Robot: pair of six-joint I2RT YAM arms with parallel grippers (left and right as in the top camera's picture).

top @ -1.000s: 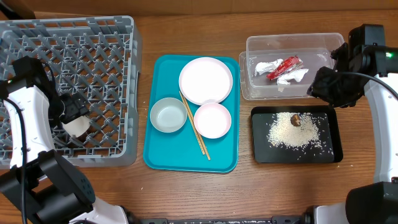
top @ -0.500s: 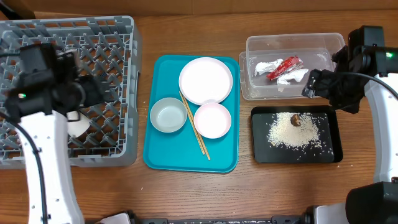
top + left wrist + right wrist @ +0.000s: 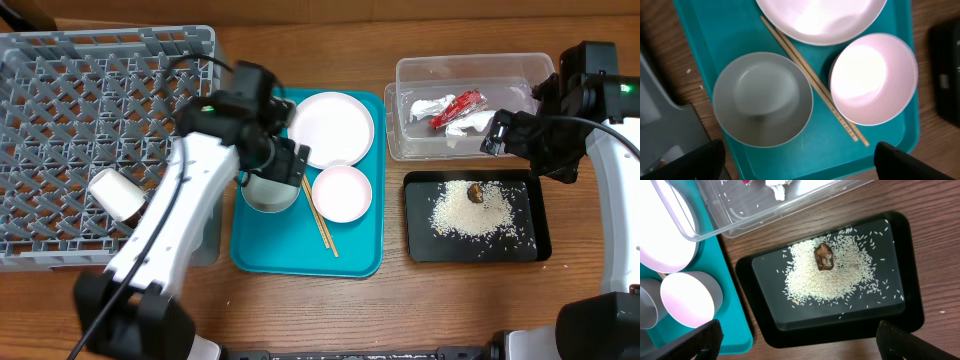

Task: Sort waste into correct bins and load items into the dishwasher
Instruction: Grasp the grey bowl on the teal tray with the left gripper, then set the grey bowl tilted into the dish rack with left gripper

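**Both grippers open and empty; left one over the grey bowl**

Closest to the robot on its right, the black tray (image 3: 769, 311) lies flat on the wooden table (image 3: 400, 310). The rice (image 3: 825, 282) is heaped in its middle, with stray grains around the heap. The brown scrap (image 3: 823, 257) sits on the far part of the heap.

To the left of it is the teal tray (image 3: 262, 248). The two chopsticks (image 3: 840, 117) lie on it side by side at a slant. They run between the grey metal bowl (image 3: 762, 99) on the left and the small white bowl (image 3: 872, 79) on the right, close to both. Both bowls stand upright.

The left gripper (image 3: 797, 160) hangs over the grey metal bowl. Its fingers are spread wide and there is nothing between them.

Farther back on the teal tray is the large white plate (image 3: 335, 125), just beside the small white bowl. The far ends of the chopsticks reach the plate's rim.

Beyond the black tray stands the clear tub (image 3: 470, 60). It holds the red wrapper (image 3: 458, 107) and the crumpled napkin (image 3: 428, 107).

The right gripper (image 3: 797, 340) hovers by the tub's near right corner, above the far edge of the black tray. Its fingers are parted and it holds nothing.

The grey dish rack (image 3: 60, 90) fills the far left of the table. The white cup (image 3: 115, 195) lies on its side in the rack's near part.
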